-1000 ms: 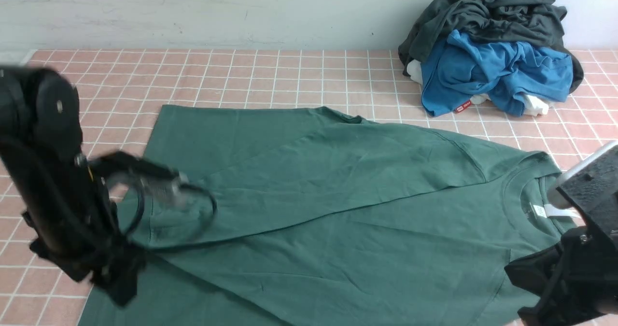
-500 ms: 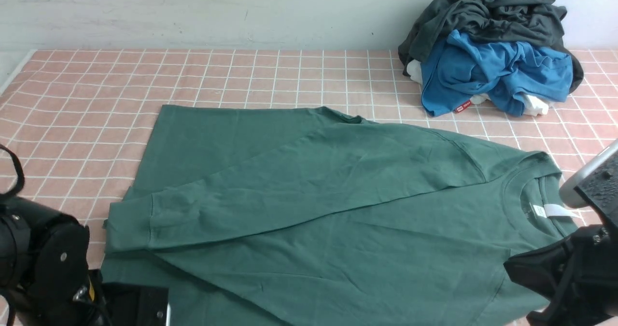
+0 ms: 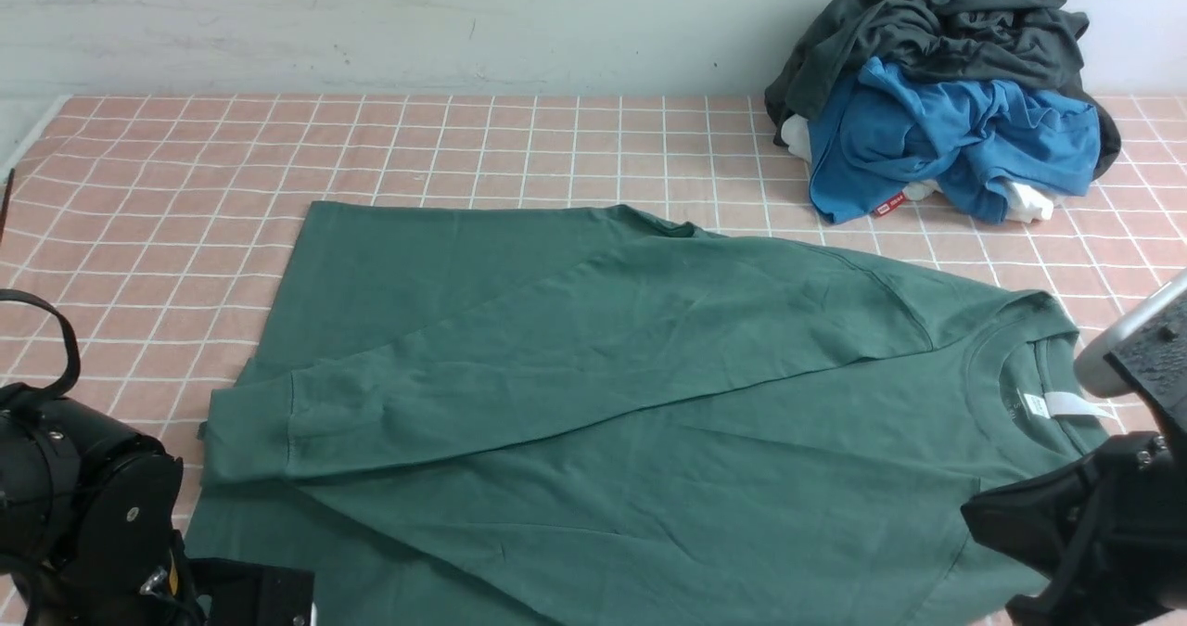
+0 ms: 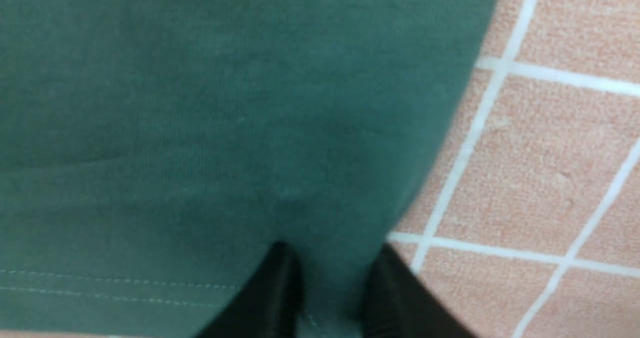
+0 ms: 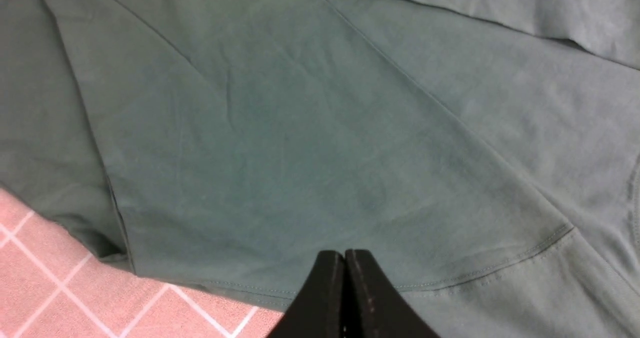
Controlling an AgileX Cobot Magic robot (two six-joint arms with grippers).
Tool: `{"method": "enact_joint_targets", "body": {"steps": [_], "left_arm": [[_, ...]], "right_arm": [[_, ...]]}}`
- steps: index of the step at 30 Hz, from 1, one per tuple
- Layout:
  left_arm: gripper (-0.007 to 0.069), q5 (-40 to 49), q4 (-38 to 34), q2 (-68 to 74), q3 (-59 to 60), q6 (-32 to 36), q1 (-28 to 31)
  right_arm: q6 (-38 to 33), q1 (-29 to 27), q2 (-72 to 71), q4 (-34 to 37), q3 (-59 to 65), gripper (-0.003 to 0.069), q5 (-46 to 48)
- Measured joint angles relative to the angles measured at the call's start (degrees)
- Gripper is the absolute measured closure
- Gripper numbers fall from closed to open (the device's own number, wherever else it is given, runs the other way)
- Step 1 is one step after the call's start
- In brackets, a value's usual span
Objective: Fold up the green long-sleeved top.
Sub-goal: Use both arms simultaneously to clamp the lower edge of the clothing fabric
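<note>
Front overview, wrist close-ups (same top point(image 3: 649, 403))

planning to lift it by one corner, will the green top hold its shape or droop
The green top will probably droop and fold on itself: it lies limp with soft wrinkles, one sleeve draped flat across the body. It looks fairly thick, so likely some weight when hanging. Pushed over the fuzzy checked cloth, it may bunch rather than slide.
</note>
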Motion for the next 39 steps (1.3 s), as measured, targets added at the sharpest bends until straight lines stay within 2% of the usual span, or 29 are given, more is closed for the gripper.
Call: {"method": "enact_joint_targets", "body": {"steps": [2,3,4,7,9,11,14,19,23,26,29,33,39], "left_arm": [[0.0596,0.2,0.0,-0.5,-0.1,-2.7,0.0],[0.0599,0.3,0.0,-0.6,-0.1,-3.0,0.0],[0.0619,0.8,0.0,-2.3,-1.1,-6.5,0.0],[0.0624,2.4,0.0,-5.3,-3.0,-12.2,0.0],[0.0625,5.3,0.0,-9.0,-5.7,-20.8,0.0],[0.0625,7.1,-0.1,-11.3,-7.0,-26.2,0.0],[0.0625,8.3,-0.2,-13.4,-7.6,-30.4,0.0],[0.0625,9.1,-1.0,-13.7,-7.7,-32.5,0.0],[0.0625,8.5,-4.0,-13.7,-7.7,-32.7,0.0],[0.0625,7.4,-6.7,-13.7,-7.7,-32.7,0.0],[0.0625,6.3,-7.7,-13.7,-7.7,-32.7,0.0],[0.0625,5.8,-7.9,-13.7,-7.7,-32.7,0.0],[0.0625,5.1,-9.1,-13.7,-7.7,-32.7,0.0]], "right_arm": [[0.0,0.0,0.0,0.0,0.0,0.0669,0.3],[0.0,0.0,0.0,0.0,0.0,0.0669,0.3],[-0.2,0.0,-0.4,0.0,0.0,0.0669,0.8],[-0.9,0.0,-2.0,0.4,0.0,0.0669,1.2],[-3.8,0.0,-4.9,1.2,-0.1,0.0669,0.9],[-7.1,0.0,-5.7,1.3,-0.4,0.0669,0.7],[-8.1,0.0,-2.5,1.3,-3.1,0.0664,3.5],[-9.9,0.0,11.8,-2.2,-10.6,0.0606,12.2],[-14.0,0.0,24.6,-10.1,-15.5,0.0487,14.4],[-17.6,0.0,31.5,-16.9,-16.6,0.0368,14.3],[-21.7,0.0,36.1,-23.2,-16.6,0.0293,14.3],[-25.8,0.0,37.7,-26.6,-16.6,0.0283,14.3],[-36.3,-0.6,37.8,-30.5,-15.3,0.0319,11.8]]}}
